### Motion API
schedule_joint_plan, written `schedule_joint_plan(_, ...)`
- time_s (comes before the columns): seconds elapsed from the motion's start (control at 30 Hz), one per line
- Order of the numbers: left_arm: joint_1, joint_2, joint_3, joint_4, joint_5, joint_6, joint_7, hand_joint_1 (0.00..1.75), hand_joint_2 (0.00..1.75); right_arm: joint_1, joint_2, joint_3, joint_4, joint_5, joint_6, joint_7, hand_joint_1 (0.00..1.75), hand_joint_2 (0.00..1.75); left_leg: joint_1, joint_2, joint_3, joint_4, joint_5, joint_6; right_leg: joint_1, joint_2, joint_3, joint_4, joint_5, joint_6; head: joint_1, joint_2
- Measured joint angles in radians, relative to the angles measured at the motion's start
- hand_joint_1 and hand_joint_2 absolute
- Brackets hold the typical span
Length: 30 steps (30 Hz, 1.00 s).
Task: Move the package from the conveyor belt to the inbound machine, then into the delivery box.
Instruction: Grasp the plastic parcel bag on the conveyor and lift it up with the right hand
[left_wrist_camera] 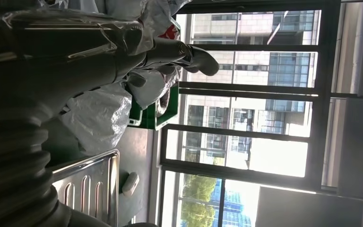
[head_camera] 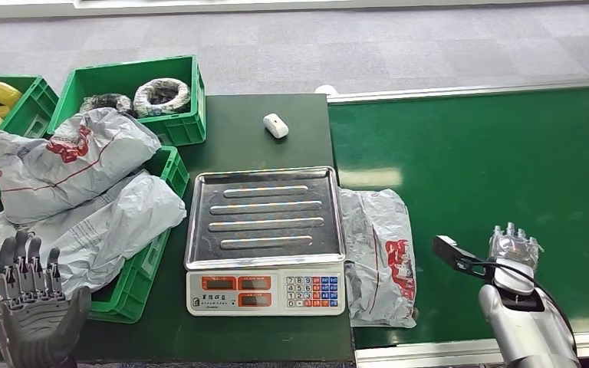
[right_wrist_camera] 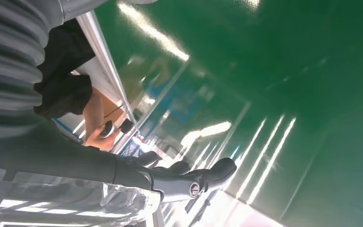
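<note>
Lying lengthwise up-frame, package (head_camera: 378, 253) at lower centre on the conveyor belt (head_camera: 506, 176), touching the scale (head_camera: 265, 239); right hand (head_camera: 512, 249) nearer, just rightward, fingers apart, empty; left hand (head_camera: 32, 295) lower left, spread, empty.

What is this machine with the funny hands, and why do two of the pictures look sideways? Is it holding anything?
It is a robot that stands like a person. The big picture is from its head, looking down. Its left hand and right hand hold nothing; the fingers are spread. The two tilted pictures come from small cameras on its wrists, so they look turned. In front sits a weighing scale with a metal tray. Beside it, a grey package lies at the edge of the green conveyor belt. On the left, green crates hold more grey bags.
</note>
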State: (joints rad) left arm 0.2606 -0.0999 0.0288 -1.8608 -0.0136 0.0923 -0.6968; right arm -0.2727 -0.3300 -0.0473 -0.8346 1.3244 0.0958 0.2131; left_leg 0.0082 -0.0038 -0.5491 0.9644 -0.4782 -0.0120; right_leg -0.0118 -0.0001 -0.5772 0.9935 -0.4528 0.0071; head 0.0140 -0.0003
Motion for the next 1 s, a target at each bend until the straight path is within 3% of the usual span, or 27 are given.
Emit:
schedule_joint_plan(0.17, -0.001, 0.0, 0.005, 0.0, 0.003, -0.013, 0.0, 0.0, 1.75, 0.001, 0.0, -0.007, 0.017, -0.147, 0.078, -0.231, 0.0, 1.75, 0.0, 0.0, 0.0, 0.0, 0.0, 0.0, 0.0, 0.0, 0.0, 0.0, 0.0, 0.0, 0.0, 0.0)
schedule_joint_plan(0.43, 0.006, -0.007, 0.019, -0.001, 0.001, -0.024, -0.001, 0.0, 1.75, -0.007, -0.022, 0.043, 0.011, -0.274, 0.162, -0.306, 0.0, 1.75, 0.0, -0.001, 0.0, 0.0, 0.0, 0.0, 0.0, 0.0, 0.0, 0.0, 0.0, 0.0, 0.0, 0.0)
schedule_joint_plan(0.6, 0.0, -0.005, 0.019, -0.001, 0.001, -0.037, 0.005, 0.0, 1.75, -0.029, -0.05, 0.083, 0.023, -0.409, 0.254, -0.437, 0.0, 1.75, 0.0, 0.0, -0.001, 0.0, 0.0, 0.0, 0.0, 0.0, 0.0, 0.0, 0.0, 0.0, 0.0, 0.0)
schedule_joint_plan(0.73, -0.001, -0.002, 0.019, 0.0, 0.003, -0.039, 0.009, 0.0, 1.75, -0.095, -0.071, 0.14, 0.098, -0.461, 0.27, -0.522, 0.0, 1.75, 0.0, 0.0, 0.0, 0.0, 0.0, 0.0, 0.0, 0.0, 0.0, 0.0, 0.0, 0.0, 0.0, 0.0)
schedule_joint_plan(1.0, 0.002, -0.002, 0.019, -0.001, 0.002, -0.048, 0.009, 0.0, 1.75, -0.129, -0.095, 0.252, 0.152, -0.55, 0.312, -0.624, 0.0, 1.75, 0.0, -0.001, 0.0, 0.0, 0.0, 0.0, 0.0, 0.0, 0.0, 0.0, 0.0, 0.0, 0.0, 0.0)
